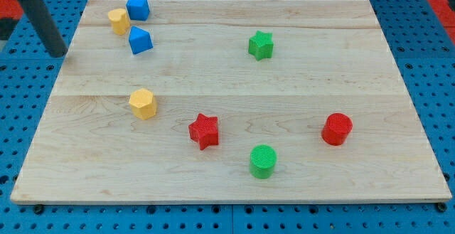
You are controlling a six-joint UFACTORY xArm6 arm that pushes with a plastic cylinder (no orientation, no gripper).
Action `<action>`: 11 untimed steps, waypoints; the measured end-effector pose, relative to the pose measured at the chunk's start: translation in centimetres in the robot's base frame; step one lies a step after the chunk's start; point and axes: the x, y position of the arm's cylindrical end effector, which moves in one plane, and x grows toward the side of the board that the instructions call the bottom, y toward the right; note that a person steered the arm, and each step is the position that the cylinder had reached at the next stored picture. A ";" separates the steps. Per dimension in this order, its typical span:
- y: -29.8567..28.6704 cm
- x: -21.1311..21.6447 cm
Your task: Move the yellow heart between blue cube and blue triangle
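Only my tip [58,54] shows; the rod's upper part is cropped.

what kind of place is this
Probably a robotics lab bench: a wooden board lies on a blue perforated mounting plate, small coloured blocks like the green star are scattered on it, and my tip hangs at the board's left edge.

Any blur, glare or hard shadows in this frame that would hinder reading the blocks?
Camera view: lighting even, blocks sharp with soft, short shadows, as under the red cylinder; no glare on the wooden board. Only the rod is slightly blurred, my tip off the board's left edge, left of the yellow heart.
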 end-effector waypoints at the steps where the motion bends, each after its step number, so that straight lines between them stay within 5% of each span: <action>1: 0.8 -3.4; 4: 1.8 -7.3; 11: 8.5 -6.1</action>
